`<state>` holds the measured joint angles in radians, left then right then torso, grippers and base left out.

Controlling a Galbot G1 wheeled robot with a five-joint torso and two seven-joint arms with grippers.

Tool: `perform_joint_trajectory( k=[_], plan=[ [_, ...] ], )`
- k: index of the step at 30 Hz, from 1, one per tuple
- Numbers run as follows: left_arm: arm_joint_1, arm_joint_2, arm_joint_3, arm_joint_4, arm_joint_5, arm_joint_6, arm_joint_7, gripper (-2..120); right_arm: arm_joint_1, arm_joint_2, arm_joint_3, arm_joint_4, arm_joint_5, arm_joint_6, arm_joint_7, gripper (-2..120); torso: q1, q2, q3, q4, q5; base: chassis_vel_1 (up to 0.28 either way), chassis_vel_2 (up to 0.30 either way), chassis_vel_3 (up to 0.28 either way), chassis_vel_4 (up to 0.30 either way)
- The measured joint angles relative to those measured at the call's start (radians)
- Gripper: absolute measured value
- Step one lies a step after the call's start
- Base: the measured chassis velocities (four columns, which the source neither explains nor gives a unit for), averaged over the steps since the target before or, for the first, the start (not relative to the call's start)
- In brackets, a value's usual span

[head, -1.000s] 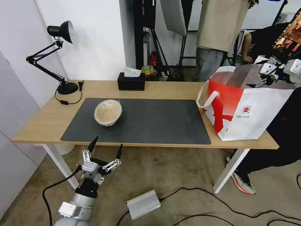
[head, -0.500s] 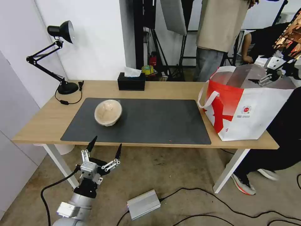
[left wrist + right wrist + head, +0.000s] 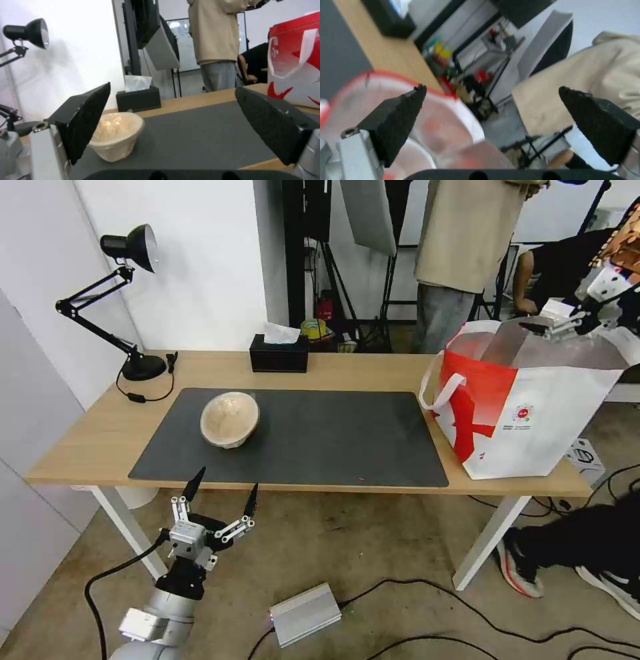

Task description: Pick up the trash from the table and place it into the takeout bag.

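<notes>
We find the beige bowl (image 3: 230, 419) left of centre on the table (image 3: 347, 370). Left gripper (image 3: 221, 491), lower left, gapes wide, empty. Right gripper (image 3: 543, 328), upper right above the takeout bag (image 3: 533, 407), likewise spread and empty.

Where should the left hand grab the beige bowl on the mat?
Probably across the widest part just under the lid rim of the beige bowl, coming from the near table edge, where the open left hand hovers. The bowl tapers toward its base and stands upright on the mat with open space around it, so a level side approach should seat the fingers.
</notes>
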<state>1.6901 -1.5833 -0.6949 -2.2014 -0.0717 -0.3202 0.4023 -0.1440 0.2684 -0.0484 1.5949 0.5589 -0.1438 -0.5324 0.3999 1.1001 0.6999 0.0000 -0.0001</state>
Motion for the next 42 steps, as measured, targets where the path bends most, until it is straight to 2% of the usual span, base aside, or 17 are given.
perform_joint_trajectory(
  k=[4, 10, 12, 18, 22, 25, 30, 42],
  plan=[
    [0.0, -0.001, -0.008, -0.006, -0.005, 0.001, -0.006, 100, -0.049, 0.009, 0.051, 0.048, 0.07, 0.0, 0.068, 100, 0.0, 0.0, 0.0, 0.0001, -0.0001, 0.0, 0.0, 0.0, 0.0],
    [0.008, -0.007, -0.018, -0.017, -0.005, 0.001, -0.021, 100, -0.122, 0.046, 0.124, 0.072, 0.095, 0.0, 0.114, 100, 0.0, 0.0, 0.0, -0.0001, 0.0, 0.0, 0.0, 0.0, 0.0],
    [0.011, -0.009, -0.028, -0.025, -0.004, 0.001, -0.032, 100, -0.198, 0.089, 0.191, 0.084, 0.105, 0.002, 0.14, 100, 0.0, 0.0, 0.0, 0.0004, -0.0001, 0.0, 0.0, 0.0, 0.0],
    [0.012, -0.009, -0.033, -0.032, 0.001, 0.003, -0.038, 100, -0.385, 0.177, 0.344, 0.126, 0.1, 0.022, 0.179, 100, 0.0, 0.0, 0.0, -0.0002, 0.0004, 0.0, 0.0, 0.0, 0.0],
    [0.014, -0.009, -0.036, -0.032, 0.002, 0.004, -0.041, 100, -0.451, 0.216, 0.396, 0.15, 0.089, 0.032, 0.192, 100, 0.0, 0.0, 0.0, 0.0002, -0.0002, 0.0, 0.0, 0.0, 0.0],
    [0.013, -0.009, -0.038, -0.035, 0.003, 0.008, -0.049, 100, -0.579, 0.268, 0.508, 0.2, 0.079, 0.044, 0.209, 100, 0.0, 0.0, 0.0, 0.0, -0.0002, 0.0, 0.0, 0.0, 0.0],
    [0.012, -0.009, -0.033, -0.036, 0.004, 0.011, -0.054, 100, -0.712, 0.325, 0.616, 0.26, 0.058, 0.061, 0.218, 100, 0.0, 0.0, 0.0, -0.0001, -0.0002, 0.0, 0.0, 0.0, 0.0],
    [0.019, -0.009, -0.032, -0.051, 0.009, 0.013, -0.055, 100, -0.909, 0.425, 0.727, 0.351, 0.038, 0.106, 0.223, 100, 0.0, 0.0, 0.0, 0.0001, 0.0, 0.0, 0.0, 0.0, 0.0]
  ],
)
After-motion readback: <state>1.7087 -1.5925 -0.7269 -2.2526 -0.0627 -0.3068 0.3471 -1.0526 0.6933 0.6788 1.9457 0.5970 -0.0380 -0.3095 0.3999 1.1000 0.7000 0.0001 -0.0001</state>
